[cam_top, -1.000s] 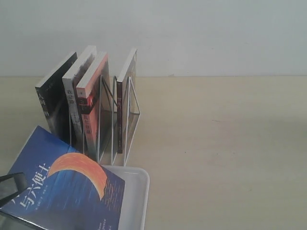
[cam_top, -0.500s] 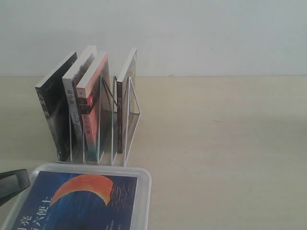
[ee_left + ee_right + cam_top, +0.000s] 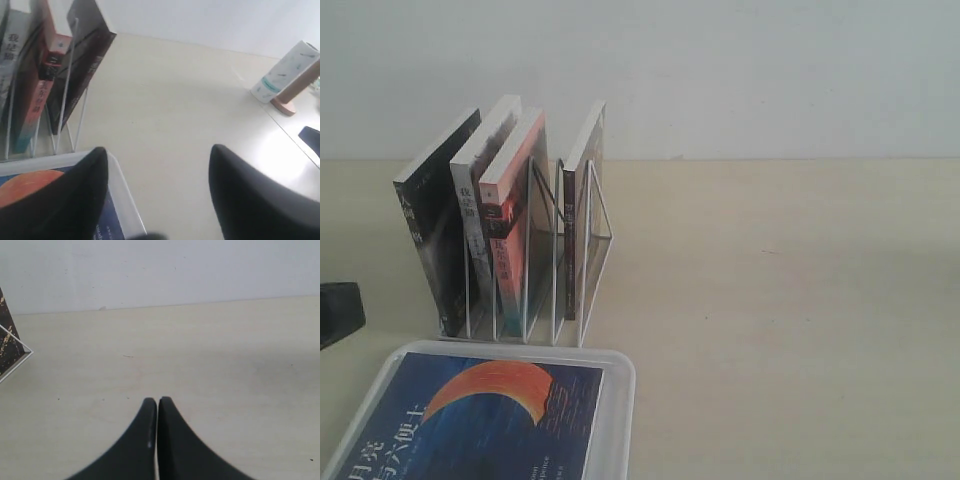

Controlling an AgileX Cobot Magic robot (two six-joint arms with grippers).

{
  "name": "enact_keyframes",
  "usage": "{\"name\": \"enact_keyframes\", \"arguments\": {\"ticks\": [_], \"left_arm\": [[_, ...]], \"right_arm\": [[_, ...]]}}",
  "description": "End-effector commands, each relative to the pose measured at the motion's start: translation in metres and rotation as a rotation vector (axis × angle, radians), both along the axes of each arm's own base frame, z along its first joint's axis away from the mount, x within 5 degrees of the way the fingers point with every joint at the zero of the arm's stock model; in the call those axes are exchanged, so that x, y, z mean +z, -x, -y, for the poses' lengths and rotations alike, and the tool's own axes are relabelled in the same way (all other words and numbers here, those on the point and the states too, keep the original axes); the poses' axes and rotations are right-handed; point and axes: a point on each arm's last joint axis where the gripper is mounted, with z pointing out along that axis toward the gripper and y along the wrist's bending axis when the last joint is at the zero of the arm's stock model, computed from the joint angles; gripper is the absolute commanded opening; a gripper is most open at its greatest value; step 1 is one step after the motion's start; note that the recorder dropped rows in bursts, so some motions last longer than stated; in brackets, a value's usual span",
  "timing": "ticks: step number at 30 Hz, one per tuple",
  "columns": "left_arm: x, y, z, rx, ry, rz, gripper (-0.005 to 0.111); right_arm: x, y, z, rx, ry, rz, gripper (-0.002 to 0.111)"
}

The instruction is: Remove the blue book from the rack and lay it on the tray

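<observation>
Blue book (image 3: 485, 420) lies in tray (image 3: 624, 405); left tool (image 3: 159, 149) gapes empty.

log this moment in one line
blue book: flat in tray | left gripper: open, empty | right gripper: shut, empty

Black left gripper (image 3: 159, 150) with fingers spread wide, holding nothing, right gripper (image 3: 157, 401) with fingers pressed together, empty
</observation>
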Motion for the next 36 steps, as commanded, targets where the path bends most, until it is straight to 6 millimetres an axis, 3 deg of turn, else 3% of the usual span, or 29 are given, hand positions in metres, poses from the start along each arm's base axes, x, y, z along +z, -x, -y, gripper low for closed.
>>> {"name": "enact_keyframes", "arguments": {"ticks": [1,5,6,18,36], "left_arm": [[0.008,0.007,0.003,-0.089,-0.051,0.02,0.044],[0.005,0.013,0.003,-0.107,-0.014,-0.005,0.009],[0.004,0.014,0.003,-0.109,-0.004,-0.007,0.004],[0.003,0.048,-0.008,-0.177,0.027,0.093,0.004],[0.005,0.053,-0.01,-0.177,0.036,0.123,0.004]], "right_arm": [[0.002,0.0,0.0,-0.005,0.004,0.018,0.0],[0.002,0.0,0.0,-0.005,0.004,0.018,0.0],[0.002,0.0,0.0,-0.005,0.004,0.018,0.0],[0.002,0.0,0.0,-0.005,0.004,0.018,0.0],[0.002,0.0,0.0,-0.005,0.004,0.018,0.0]]}}
